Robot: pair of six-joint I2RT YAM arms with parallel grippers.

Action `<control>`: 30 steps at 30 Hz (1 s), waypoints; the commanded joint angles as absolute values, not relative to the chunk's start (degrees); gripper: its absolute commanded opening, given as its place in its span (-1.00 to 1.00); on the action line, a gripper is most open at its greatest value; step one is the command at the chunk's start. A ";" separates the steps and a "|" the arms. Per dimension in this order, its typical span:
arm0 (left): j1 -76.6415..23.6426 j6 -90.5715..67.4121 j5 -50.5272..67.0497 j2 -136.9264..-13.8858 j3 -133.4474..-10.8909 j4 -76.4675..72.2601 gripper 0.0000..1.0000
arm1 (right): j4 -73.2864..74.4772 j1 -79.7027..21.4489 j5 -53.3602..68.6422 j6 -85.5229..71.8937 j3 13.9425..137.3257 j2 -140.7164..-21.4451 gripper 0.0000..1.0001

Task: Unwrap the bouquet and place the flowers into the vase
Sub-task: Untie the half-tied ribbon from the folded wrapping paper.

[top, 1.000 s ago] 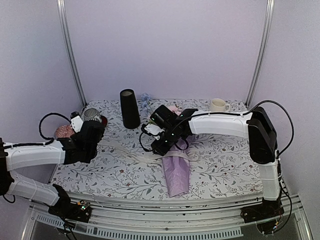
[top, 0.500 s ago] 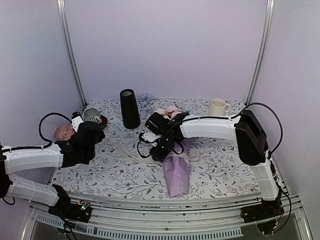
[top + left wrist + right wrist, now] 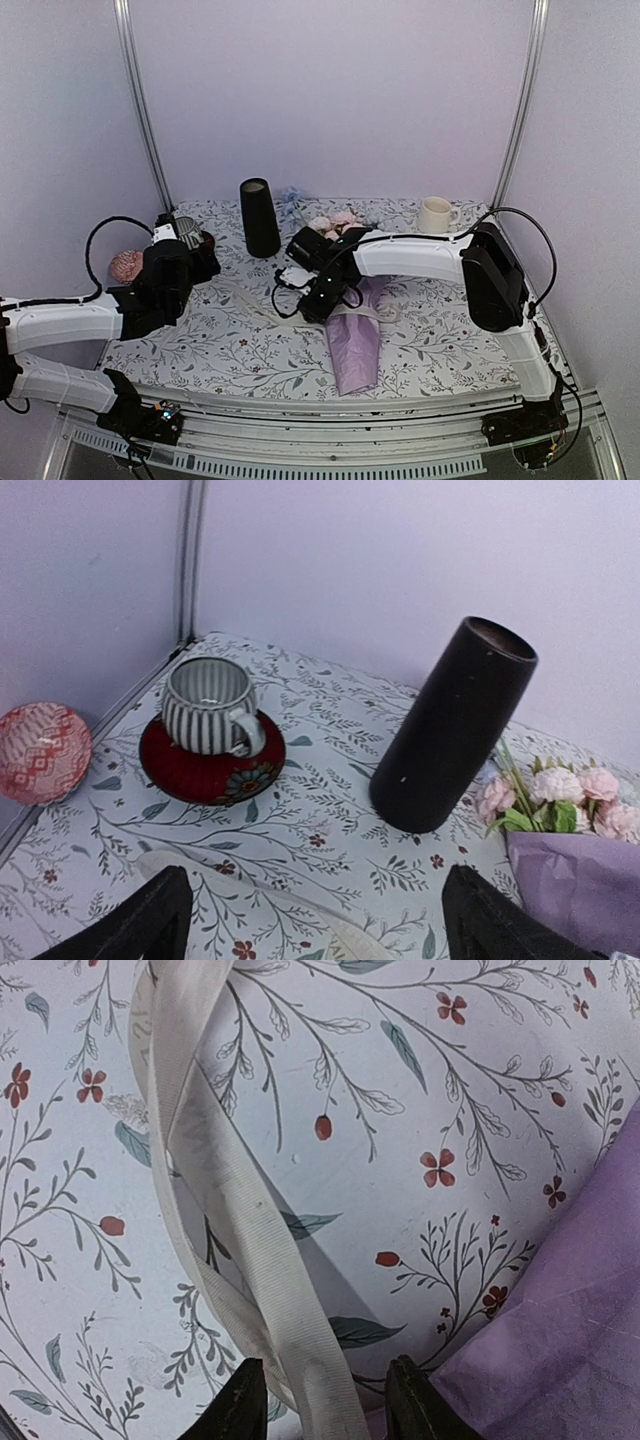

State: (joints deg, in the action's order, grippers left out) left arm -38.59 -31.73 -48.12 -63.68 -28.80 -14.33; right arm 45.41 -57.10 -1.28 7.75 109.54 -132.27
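The black vase (image 3: 259,217) (image 3: 455,730) stands upright at the back of the table. To its right lies the bouquet, its lilac paper cone (image 3: 355,345) (image 3: 560,1330) pointing toward the near edge and its pink flowers (image 3: 335,222) (image 3: 560,795) toward the back. The cream ribbon (image 3: 262,300) (image 3: 240,1210) trails loose to the left of the cone. My right gripper (image 3: 312,303) (image 3: 327,1405) hangs low over the ribbon beside the paper, its jaws partly apart with the ribbon running between them. My left gripper (image 3: 192,258) (image 3: 320,930) is wide open and empty, facing the vase.
A striped grey cup (image 3: 205,705) sits on a red saucer (image 3: 200,770) at the back left, just ahead of my left gripper. A red patterned bowl (image 3: 127,265) (image 3: 40,750) lies by the left wall. A white mug (image 3: 435,211) stands at the back right.
My left gripper has drawn back toward the striped cup and opened a little wider. The right gripper has shifted slightly left and down over the ribbon.
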 commanded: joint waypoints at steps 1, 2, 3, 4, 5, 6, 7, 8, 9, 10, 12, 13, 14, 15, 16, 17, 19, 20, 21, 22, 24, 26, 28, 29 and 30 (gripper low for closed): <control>-38.13 -23.40 -37.94 -62.28 -26.62 -21.66 0.79 | 48.11 -57.65 -3.60 9.34 111.09 -136.63 -0.15; -38.10 -23.04 -36.94 -62.13 -26.18 -22.48 0.79 | 48.20 -57.66 -3.88 9.37 111.09 -136.81 -0.16; -38.13 -23.02 -36.48 -61.98 -25.92 -23.04 0.79 | 48.29 -57.66 -3.87 9.47 111.12 -136.93 -0.18; -38.14 -23.03 -36.09 -61.97 -25.68 -23.56 0.78 | 48.19 -57.65 -3.74 9.49 111.25 -137.01 -0.22; -38.14 -22.93 -35.78 -62.05 -25.59 -23.72 0.79 | 48.12 -57.65 -3.59 9.57 111.39 -136.87 -0.28; -38.14 -22.81 -35.49 -62.08 -25.67 -23.76 0.78 | 48.04 -57.59 -3.34 9.58 111.48 -136.51 -0.39; -38.14 -22.77 -35.19 -62.19 -25.73 -23.73 0.78 | 47.66 -57.65 -3.19 9.58 111.53 -136.03 -0.53; -38.12 -22.70 -34.91 -62.10 -25.79 -23.73 0.78 | 47.24 -57.66 -3.24 9.42 111.46 -135.43 -0.68; -38.12 -22.60 -34.67 -62.10 -25.87 -23.65 0.78 | 46.79 -57.66 -3.32 9.25 111.40 -135.23 -0.76; -38.12 -22.47 -34.28 -62.08 -25.77 -23.73 0.78 | 45.69 -57.66 -3.34 8.96 111.21 -132.83 -0.79; -38.06 -22.05 -33.18 -61.90 -25.76 -24.02 0.78 | 43.34 -57.65 -3.41 8.34 110.06 -130.33 -0.89; -38.12 -21.79 -32.40 -61.77 -25.73 -24.15 0.78 | 41.76 -57.65 -3.58 8.00 109.06 -128.75 -0.91; -38.14 -21.47 -30.94 -61.52 -25.75 -24.17 0.77 | 39.78 -57.65 -3.82 7.80 107.66 -127.14 -0.92; -38.10 -21.14 -30.19 -61.26 -25.73 -24.29 0.78 | 37.83 -57.65 -4.45 7.46 106.47 -125.53 -0.92; -38.10 -20.85 -28.32 -60.93 -25.48 -24.54 0.77 | 35.88 -57.67 -5.34 6.92 105.17 -123.92 -0.93; -38.08 -20.46 -26.62 -60.50 -25.07 -25.14 0.77 | 33.75 -57.59 -6.37 6.41 103.75 -122.11 -0.93; -38.14 -18.46 -22.51 -59.98 -23.27 -28.68 0.77 | 29.38 -57.55 -9.20 4.28 99.44 -118.21 -0.93; -38.22 -17.37 -20.06 -60.06 -21.89 -31.67 0.77 | 26.99 -57.57 -10.33 2.90 96.49 -115.82 -0.93; -38.23 -16.46 -17.79 -60.34 -20.63 -34.77 0.77 | 23.97 -57.52 -11.55 1.11 93.29 -113.15 -0.93; -38.23 -15.69 -14.99 -61.08 -19.62 -37.59 0.77 | 20.76 -57.52 -12.72 0.08 89.47 -110.11 -0.93; -38.12 -14.38 -8.03 -62.71 -19.80 -39.97 0.78 | 14.94 -57.08 -14.74 -2.83 82.29 -104.13 -0.93; -38.17 -13.61 -1.74 -64.99 -21.27 -40.01 0.82 | 9.60 -55.86 -16.17 -4.81 75.65 -98.57 -0.93; -38.20 -13.41 2.42 -66.98 -22.84 -39.19 0.84 | 5.30 -53.31 -16.07 -7.66 70.39 -92.84 -0.93; -38.28 -13.50 3.35 -67.69 -23.34 -39.14 0.85 | 4.02 -51.82 -15.88 -8.90 67.48 -90.89 -0.93; -38.29 -13.53 3.81 -68.44 -23.62 -39.27 0.85 | 2.87 -50.50 -15.87 -10.77 64.97 -88.88 -0.93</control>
